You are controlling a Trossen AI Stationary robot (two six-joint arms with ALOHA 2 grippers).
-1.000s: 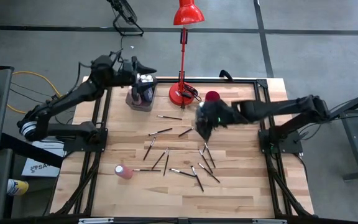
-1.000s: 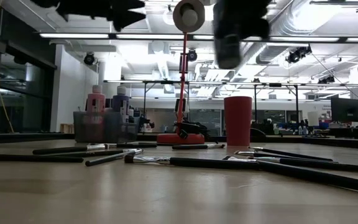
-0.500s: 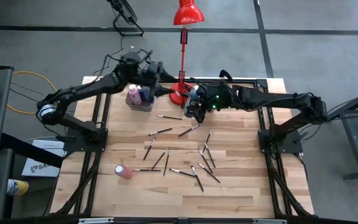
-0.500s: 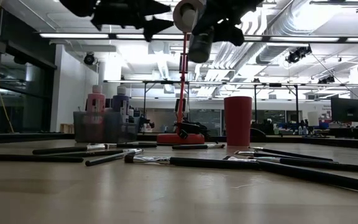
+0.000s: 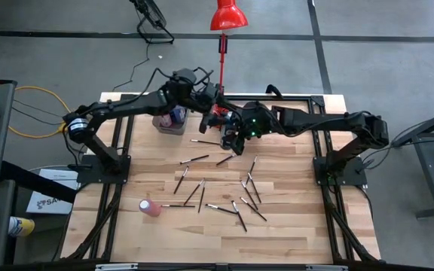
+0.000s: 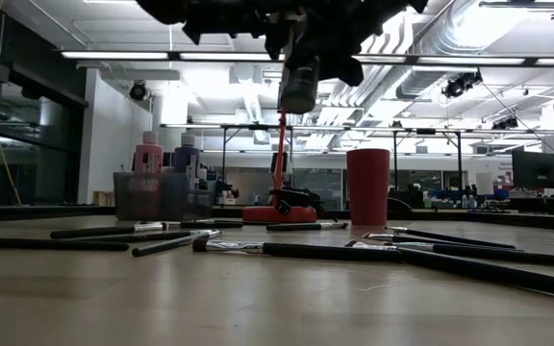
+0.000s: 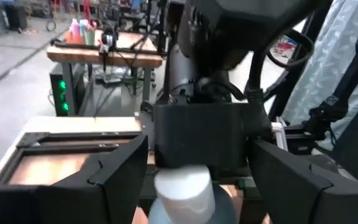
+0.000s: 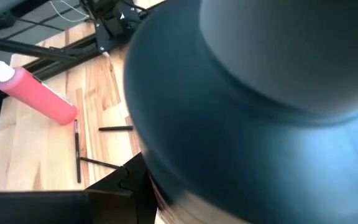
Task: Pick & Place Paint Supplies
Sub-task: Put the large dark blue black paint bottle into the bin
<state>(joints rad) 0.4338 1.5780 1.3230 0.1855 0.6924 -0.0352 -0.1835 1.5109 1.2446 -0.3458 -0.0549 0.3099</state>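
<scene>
Right tool (image 5: pixel 230 138) grips a paint bottle (image 6: pixel 299 85) above the counter (image 5: pixel 292 226), you see from overhead beside the open left tool (image 5: pixel 215 102). Low view shows it hanging base-down. Left wrist alone shows the white cap (image 7: pixel 181 185) between its spread fingers (image 7: pixel 114 180).

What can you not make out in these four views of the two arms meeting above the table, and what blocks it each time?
1. Right wrist view: the paint bottle fills the picture, hiding how the right gripper holds it.
2. High view: the right arm covers the dark red cup.
3. Left wrist view: the bottom edge cuts off the bottle below its white cap.
4. Low view: the top edge cuts off both arms.
</scene>
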